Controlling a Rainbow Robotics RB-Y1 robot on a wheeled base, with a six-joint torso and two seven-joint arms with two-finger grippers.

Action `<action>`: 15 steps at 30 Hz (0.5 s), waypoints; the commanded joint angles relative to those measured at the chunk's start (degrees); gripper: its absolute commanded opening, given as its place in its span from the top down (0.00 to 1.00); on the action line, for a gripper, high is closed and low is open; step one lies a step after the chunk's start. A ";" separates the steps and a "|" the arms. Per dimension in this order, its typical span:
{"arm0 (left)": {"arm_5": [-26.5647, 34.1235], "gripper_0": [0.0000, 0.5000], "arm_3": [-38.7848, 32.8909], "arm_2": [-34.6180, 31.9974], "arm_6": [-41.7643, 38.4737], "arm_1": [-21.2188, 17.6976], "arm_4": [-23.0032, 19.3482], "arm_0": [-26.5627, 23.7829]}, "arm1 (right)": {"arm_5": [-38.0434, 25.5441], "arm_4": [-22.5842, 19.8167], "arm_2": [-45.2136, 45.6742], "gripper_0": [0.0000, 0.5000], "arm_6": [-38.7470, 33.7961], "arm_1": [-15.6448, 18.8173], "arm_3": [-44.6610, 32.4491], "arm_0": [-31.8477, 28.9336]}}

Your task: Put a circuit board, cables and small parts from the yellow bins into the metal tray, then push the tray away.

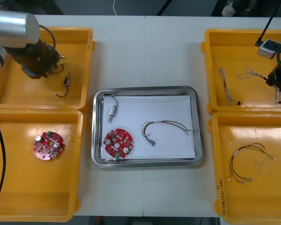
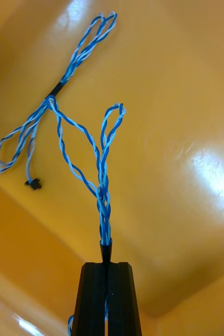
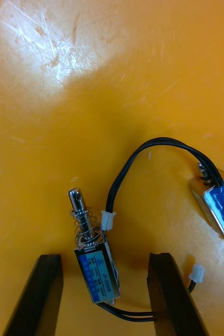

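Observation:
My left gripper (image 1: 46, 63) hangs over the far left yellow bin (image 1: 77, 44). In the left wrist view it is open (image 3: 105, 258), and a small metal part (image 3: 94, 265) with a spring and a black cable (image 3: 143, 152) lies on the bin floor between its fingers. A second small metal part (image 3: 220, 203) lies beside the right finger. My right gripper (image 1: 277, 79) is in the far right bin (image 1: 234, 40), shut (image 2: 106, 265) on a twisted blue and white cable (image 2: 102, 178) that trails away from the fingertips. The metal tray (image 1: 99, 161), white inside, holds a red circuit board (image 1: 118, 143), a small metal part (image 1: 112, 112) and a red and yellow cable (image 1: 165, 126).
Another red circuit board (image 1: 49, 144) lies in the near left bin (image 1: 33, 206). A red and yellow cable (image 1: 246, 161) lies in the near right bin (image 1: 253, 206). A second blue and white cable (image 1: 227, 86) rests in the far right bin.

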State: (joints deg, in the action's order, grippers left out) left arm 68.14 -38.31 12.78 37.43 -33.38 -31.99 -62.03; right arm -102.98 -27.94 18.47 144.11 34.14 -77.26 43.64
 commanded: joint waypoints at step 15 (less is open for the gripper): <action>-1.61 1.00 -0.71 0.84 3.26 -0.19 -0.53 -0.90 | -7.02 -6.25 0.69 1.00 -1.38 4.18 -23.99 -0.40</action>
State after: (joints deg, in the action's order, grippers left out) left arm 67.01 -38.30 14.31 37.44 -33.37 -32.01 -62.03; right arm -109.71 -31.43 19.88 144.04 35.84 -97.55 43.40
